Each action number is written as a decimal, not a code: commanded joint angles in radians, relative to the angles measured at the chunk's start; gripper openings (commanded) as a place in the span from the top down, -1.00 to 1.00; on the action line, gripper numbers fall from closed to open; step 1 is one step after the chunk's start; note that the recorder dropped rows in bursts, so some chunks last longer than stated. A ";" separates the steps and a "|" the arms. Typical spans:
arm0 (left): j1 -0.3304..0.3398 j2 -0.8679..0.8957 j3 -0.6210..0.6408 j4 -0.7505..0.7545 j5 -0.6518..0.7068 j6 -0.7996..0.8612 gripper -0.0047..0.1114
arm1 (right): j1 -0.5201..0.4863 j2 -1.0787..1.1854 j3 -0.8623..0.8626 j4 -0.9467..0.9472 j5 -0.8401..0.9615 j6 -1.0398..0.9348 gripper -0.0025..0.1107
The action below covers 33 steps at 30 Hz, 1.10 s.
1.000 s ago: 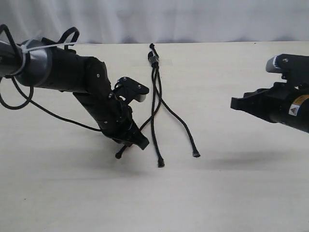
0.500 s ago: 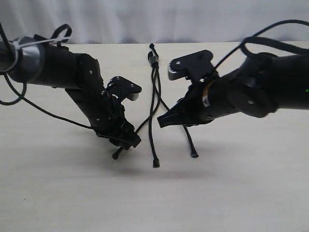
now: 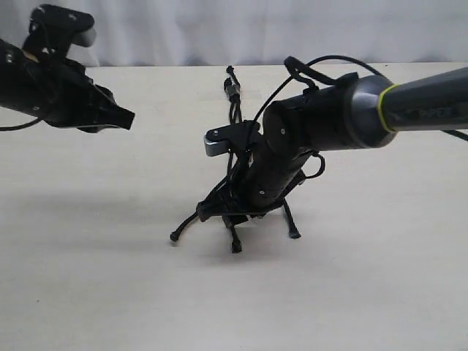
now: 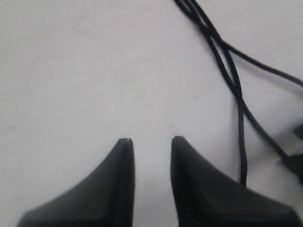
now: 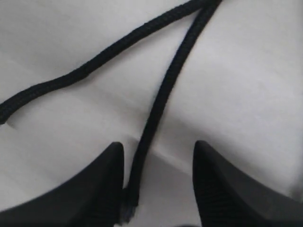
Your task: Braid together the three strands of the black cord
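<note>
The black cord lies on the pale table with its bound end (image 3: pixel 232 89) at the back. Its three strands fan toward the front: the left strand's tip (image 3: pixel 174 236), the middle strand's tip (image 3: pixel 235 248) and the right strand's tip (image 3: pixel 295 235) all rest on the table. My right gripper (image 3: pixel 225 214) reaches across the middle, low over the strands. In the right wrist view it (image 5: pixel 158 144) is open, and one strand (image 5: pixel 161 104) runs between the fingers, close to one finger (image 5: pixel 111 175). My left gripper (image 3: pixel 124 117) hovers far to the left, open (image 4: pixel 151 142) and empty, apart from the strands (image 4: pixel 227 61).
The right arm's bulky body (image 3: pixel 322 124) and its glossy cable (image 3: pixel 314 66) hide the middle stretch of the strands. The table (image 3: pixel 110 292) ends at a white curtain behind (image 3: pixel 219 29).
The left arm lifted away up and to the left, leaving the left strand on the table. The right arm swung in from the right and came down over the strands.
</note>
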 commanded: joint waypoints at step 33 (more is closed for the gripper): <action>0.006 -0.095 0.029 -0.018 -0.039 0.016 0.92 | -0.145 0.075 -0.117 -0.644 -0.022 -0.046 0.88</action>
